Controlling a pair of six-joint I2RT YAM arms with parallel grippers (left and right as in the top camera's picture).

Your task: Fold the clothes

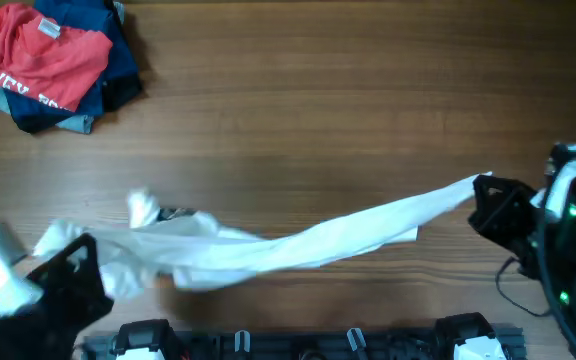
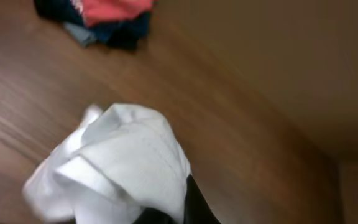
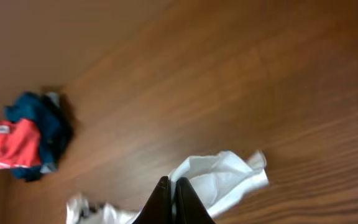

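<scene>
From overhead we see the white shirt [image 1: 298,240] pulled into a long, thin band high above the table [image 1: 318,110], running from about 8 o'clock up to 3 o'clock. The fabric is thin, with a dark print. It twists into a narrow, rope-like strip toward the right end and bunches into soft, wrinkled folds at the left, where a small tuft sticks up.

The left gripper [image 1: 86,258] sits at 8 o'clock, clenched on the bunched left end of the shirt. In its wrist view the cloth billows in rounded, layered folds with a stitched seam showing, just above the dark fingers [image 2: 194,205].

The right gripper [image 1: 483,192] sits at 3 o'clock. Its black fingers [image 3: 173,202] are pressed together and pinch a crumpled corner of the same shirt, which fans out to one side of them.

The table is smooth brown wood with a fine grain running lengthwise.

At 10 o'clock, well apart from the shirt, lies a rumpled heap: a red T-shirt [image 1: 43,55] with pale print sits on top of navy garments [image 1: 118,80].
</scene>
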